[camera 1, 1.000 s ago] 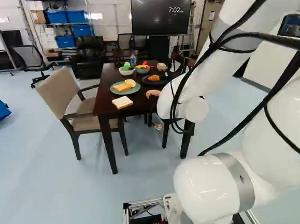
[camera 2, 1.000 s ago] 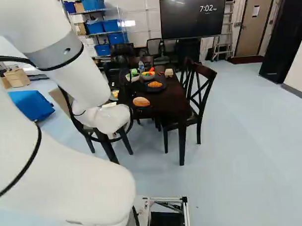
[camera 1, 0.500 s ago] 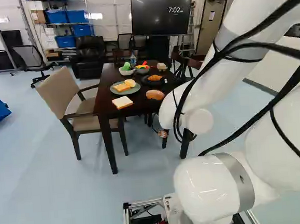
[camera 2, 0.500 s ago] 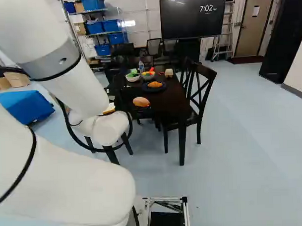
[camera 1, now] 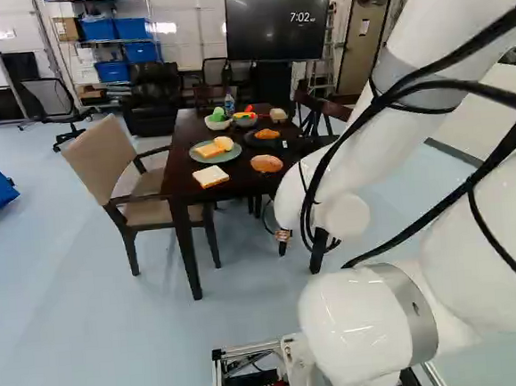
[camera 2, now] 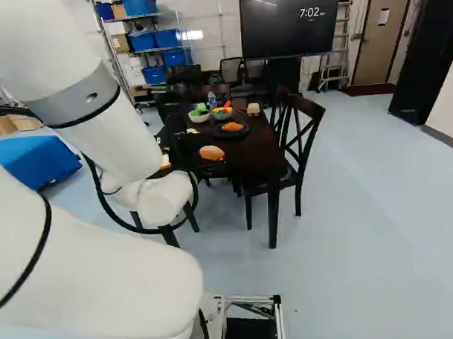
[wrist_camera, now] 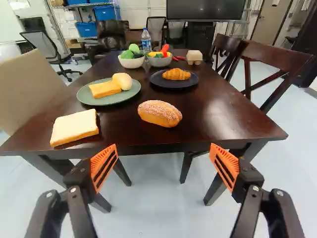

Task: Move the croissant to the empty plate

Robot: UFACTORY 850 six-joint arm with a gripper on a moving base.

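The white arm [camera 1: 375, 152] slants from the upper right of the left base view down toward its centre, the black gripper [camera 1: 284, 235] beyond its low bend, fingers spread wide, orange pads [wrist_camera: 104, 166] well apart.

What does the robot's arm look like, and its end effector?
The arm is smooth, rounded and white, with grey bands and black cables running along it. Its end effector is black, with two fingers wearing bright orange, slotted pads.

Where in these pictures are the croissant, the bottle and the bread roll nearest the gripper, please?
Croissant [wrist_camera: 177, 74]: wrist view, middle of its ridged top.
Bottle [wrist_camera: 146, 42]: wrist view, middle of its body.
Bread roll [wrist_camera: 160, 113]: wrist view, middle of its crust.
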